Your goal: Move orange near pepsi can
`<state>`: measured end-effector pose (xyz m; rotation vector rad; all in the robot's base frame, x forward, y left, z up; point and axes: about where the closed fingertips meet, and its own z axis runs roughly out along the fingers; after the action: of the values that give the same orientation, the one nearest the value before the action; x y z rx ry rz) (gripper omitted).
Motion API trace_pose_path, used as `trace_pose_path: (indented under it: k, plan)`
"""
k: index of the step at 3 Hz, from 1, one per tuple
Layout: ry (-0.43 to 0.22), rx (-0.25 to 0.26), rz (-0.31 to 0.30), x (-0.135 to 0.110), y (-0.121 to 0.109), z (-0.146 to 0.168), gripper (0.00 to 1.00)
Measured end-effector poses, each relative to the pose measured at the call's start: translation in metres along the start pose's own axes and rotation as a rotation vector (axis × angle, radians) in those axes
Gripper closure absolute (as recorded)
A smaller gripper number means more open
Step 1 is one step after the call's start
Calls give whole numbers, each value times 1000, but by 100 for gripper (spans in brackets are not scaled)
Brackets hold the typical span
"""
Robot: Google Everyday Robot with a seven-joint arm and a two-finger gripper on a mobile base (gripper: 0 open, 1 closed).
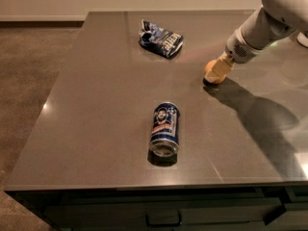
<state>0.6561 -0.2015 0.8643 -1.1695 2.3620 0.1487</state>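
Observation:
The orange (209, 74) sits at the table's right-middle, mostly covered by my gripper (217, 71), which comes down on it from the upper right. The tan fingers (222, 65) are closing around the fruit, and only its left edge shows. It rests at or just above the table top. The pepsi can (165, 128) lies on its side near the front middle, silver top toward the front edge and the man's face up. It is well apart from the orange, to its lower left.
A crumpled blue-and-white snack bag (160, 38) lies at the back middle of the dark table (96, 105). My white arm (269, 18) crosses the upper right corner. The table's front edge has drawers below, and carpet floor lies to the left.

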Motion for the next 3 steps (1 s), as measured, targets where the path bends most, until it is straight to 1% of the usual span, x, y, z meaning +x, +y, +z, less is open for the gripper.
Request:
trace_pose_path:
  k: [1, 2, 3]
  plan:
    - [3, -13, -19, 3, -1, -7, 65]
    - [-15, -45, -95, 5, 12, -21, 88]
    - [-49, -98, -230, 4, 43, -41, 100]
